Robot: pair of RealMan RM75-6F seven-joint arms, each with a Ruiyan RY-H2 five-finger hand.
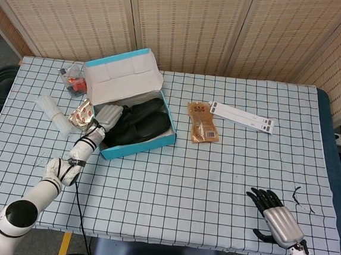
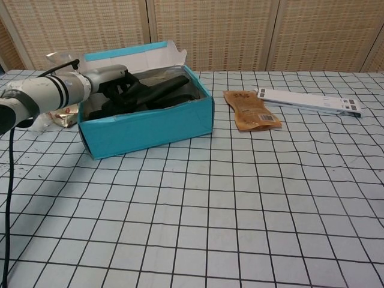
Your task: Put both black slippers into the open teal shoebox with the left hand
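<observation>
From the head view, the left hand (image 1: 107, 117) sits left of centre, reaching over the near-left wall of the shoebox (image 1: 134, 148); the slippers (image 1: 138, 123) lie inside, running from its fingers toward the upper right. The right hand (image 1: 276, 217) rests released at lower right, well apart.

From the chest view, the left hand's fingers (image 2: 123, 91) rest on the slippers (image 2: 157, 93); whether they grip, I cannot tell.

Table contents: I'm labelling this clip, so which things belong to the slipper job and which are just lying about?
Job:
- black slippers, in the box
- teal shoebox
- left hand, reaching into the box

Lying about:
- brown pouch
- white strip
- foil packet
- clear packet
- right hand, idle
</observation>
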